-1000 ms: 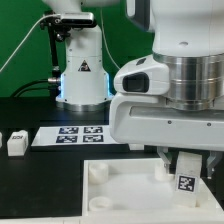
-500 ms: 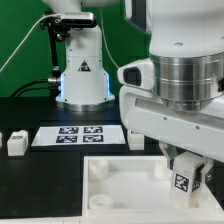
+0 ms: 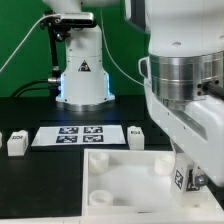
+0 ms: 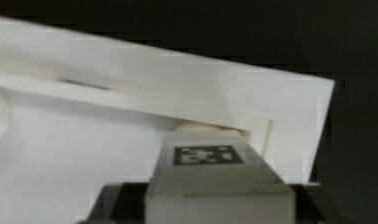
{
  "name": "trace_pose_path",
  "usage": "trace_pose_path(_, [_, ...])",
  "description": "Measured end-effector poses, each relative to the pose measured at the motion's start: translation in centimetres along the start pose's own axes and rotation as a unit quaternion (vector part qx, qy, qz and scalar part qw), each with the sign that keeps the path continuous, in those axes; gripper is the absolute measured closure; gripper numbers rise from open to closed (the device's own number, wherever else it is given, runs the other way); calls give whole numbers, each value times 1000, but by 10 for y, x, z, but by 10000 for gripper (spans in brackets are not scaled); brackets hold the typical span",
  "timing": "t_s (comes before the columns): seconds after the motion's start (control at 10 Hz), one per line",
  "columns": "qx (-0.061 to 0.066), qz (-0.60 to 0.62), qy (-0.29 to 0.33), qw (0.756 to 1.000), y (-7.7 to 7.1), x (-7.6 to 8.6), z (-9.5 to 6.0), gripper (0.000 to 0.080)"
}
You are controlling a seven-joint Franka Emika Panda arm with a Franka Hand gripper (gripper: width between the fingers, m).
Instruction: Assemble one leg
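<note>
Claw clamped a blocky white plastic leg, its square tag facing out, over the smooth white tabletop on the black desk.

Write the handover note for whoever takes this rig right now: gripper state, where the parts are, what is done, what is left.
Gripper: shut on the leg, tag facing the wrist camera.
The held leg stands in the large white square part, near its corner on the exterior view's right.
Three loose legs stand on the table: two at the exterior view's left of the marker board, one at its right.
Done: one leg picked up and carried to the square part.
Left: finish screwing it in; the pictures show it being turned.
</note>
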State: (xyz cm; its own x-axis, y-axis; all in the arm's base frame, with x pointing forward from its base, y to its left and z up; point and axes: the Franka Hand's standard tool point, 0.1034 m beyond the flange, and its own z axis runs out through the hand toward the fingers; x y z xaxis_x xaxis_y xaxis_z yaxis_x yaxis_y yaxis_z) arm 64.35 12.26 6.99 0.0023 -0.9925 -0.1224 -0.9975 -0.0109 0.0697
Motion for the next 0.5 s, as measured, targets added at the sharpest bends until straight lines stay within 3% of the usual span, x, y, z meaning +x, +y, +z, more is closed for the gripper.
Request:
trace_pose_path(0.2, [3,106,-2,994,-2,1,-1,508])
trace_pose_path(0.5, [2,141,-2,990,-2,3,-1,508])
